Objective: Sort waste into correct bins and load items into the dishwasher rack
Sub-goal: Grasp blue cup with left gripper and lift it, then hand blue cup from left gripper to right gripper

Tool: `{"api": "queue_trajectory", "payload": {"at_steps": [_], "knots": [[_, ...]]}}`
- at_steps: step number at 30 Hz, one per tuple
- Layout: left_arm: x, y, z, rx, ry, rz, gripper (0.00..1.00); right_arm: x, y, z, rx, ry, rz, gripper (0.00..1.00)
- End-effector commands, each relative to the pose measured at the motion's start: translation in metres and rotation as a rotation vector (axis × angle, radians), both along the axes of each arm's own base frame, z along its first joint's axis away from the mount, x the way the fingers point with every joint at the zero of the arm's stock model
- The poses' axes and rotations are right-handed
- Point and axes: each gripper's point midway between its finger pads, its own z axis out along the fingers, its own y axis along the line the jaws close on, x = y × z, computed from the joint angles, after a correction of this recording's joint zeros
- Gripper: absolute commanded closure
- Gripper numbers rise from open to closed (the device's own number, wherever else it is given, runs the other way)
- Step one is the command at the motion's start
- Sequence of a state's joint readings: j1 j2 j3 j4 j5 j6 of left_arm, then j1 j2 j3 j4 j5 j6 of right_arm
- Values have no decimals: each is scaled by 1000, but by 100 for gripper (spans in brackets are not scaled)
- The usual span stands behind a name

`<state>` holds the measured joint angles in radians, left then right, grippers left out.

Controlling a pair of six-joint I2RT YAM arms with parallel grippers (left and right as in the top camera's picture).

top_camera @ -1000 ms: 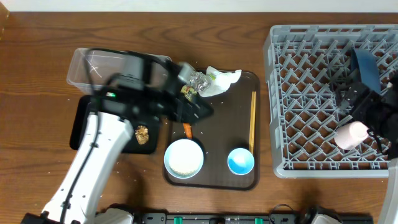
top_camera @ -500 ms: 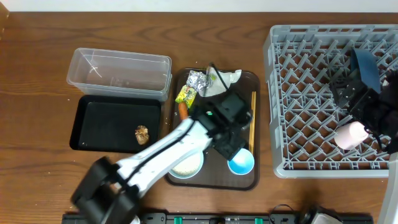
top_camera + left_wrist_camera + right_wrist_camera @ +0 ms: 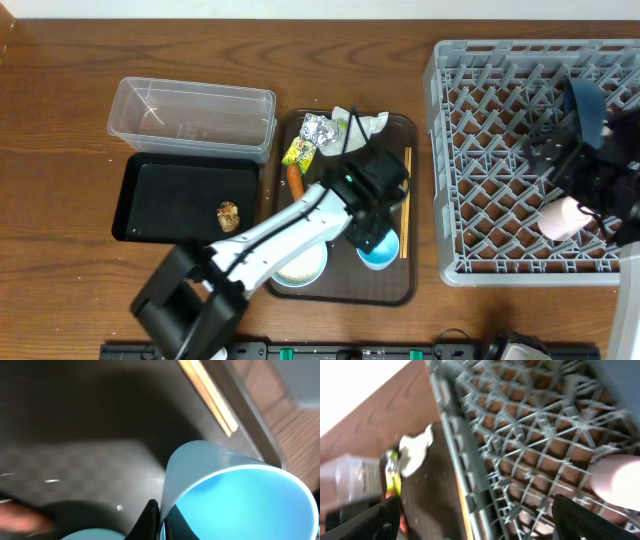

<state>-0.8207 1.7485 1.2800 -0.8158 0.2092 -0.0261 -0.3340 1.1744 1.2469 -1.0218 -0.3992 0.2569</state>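
My left gripper (image 3: pixel 372 236) is shut on the rim of the small light blue cup (image 3: pixel 381 254), on the right of the brown serving tray (image 3: pixel 335 292). In the left wrist view one black finger (image 3: pixel 151 519) is outside the cup (image 3: pixel 240 495) wall and the other inside. My right gripper (image 3: pixel 585 185) hangs open over the grey dishwasher rack (image 3: pixel 480 150), with nothing between its fingers (image 3: pixel 387 517). The pink cup (image 3: pixel 563 217) lies in the rack beside it, and the dark blue plate (image 3: pixel 585 105) stands further back.
The white bowl (image 3: pixel 300 265) sits partly under my left arm. Chopsticks (image 3: pixel 406 200) lie along the tray's right edge. Carrot (image 3: pixel 295 182), yellow-green wrapper (image 3: pixel 299 152), foil (image 3: pixel 318 128) and crumpled paper (image 3: pixel 362 124) lie at its back. The black tray (image 3: pixel 160 200) holds a brown lump (image 3: pixel 229 215), behind it the clear tub (image 3: pixel 190 115).
My left arm swung from the black tray's side across to the serving tray's right and shut on the light blue cup's rim. The right gripper narrowed slightly and stayed over the rack.
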Motion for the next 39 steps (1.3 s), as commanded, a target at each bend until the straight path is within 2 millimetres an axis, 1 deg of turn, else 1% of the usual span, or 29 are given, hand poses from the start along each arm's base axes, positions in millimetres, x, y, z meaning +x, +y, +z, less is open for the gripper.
{"api": "queue_trajectory", "payload": {"at_steps": [1, 4, 7, 8, 10, 12, 14, 16, 17, 19, 22, 24, 28, 30, 35, 39], "knots": [[48, 13, 80, -157, -158, 136, 94, 1, 31, -2, -56, -20, 188, 11], [73, 39, 117, -303, -164, 236, 94, 5, 54, -8, -60, -20, 277, 10], [82, 62, 144, -517, -47, 308, 94, 10, 74, -11, -41, -26, 346, 7], [83, 70, 155, -618, 18, 326, 94, 12, 88, -9, -19, -48, 412, 7], [84, 80, 171, -762, 103, 343, 94, 11, 114, -3, 27, -108, 560, 7], [85, 92, 192, -923, 169, 335, 94, 6, 148, 9, 103, -197, 742, 5], [84, 103, 214, -1064, 204, 307, 94, 1, 175, 21, 178, -272, 873, 4], [83, 110, 227, -1144, 209, 283, 94, -2, 196, 32, 240, -336, 963, 4], [83, 113, 232, -1171, 214, 276, 94, -4, 204, 37, 261, -360, 995, 4], [81, 115, 239, -1211, 222, 259, 94, -8, 222, 49, 305, -429, 1082, 4], [76, 113, 250, -1266, 238, 213, 94, -14, 244, 60, 327, -507, 1178, 4], [75, 111, 251, -1270, 237, 200, 94, -17, 259, 64, 331, -543, 1224, 4], [75, 111, 252, -1270, 236, 198, 94, -30, 286, 75, 325, -631, 1328, 2], [75, 111, 252, -1270, 236, 198, 94, -32, 295, 80, 308, -672, 1351, 4], [75, 111, 252, -1270, 237, 199, 94, -25, 307, 83, 230, -729, 1340, 2], [73, 107, 252, -1269, 244, 189, 94, -30, 319, 90, 222, -789, 1374, 2]]}}
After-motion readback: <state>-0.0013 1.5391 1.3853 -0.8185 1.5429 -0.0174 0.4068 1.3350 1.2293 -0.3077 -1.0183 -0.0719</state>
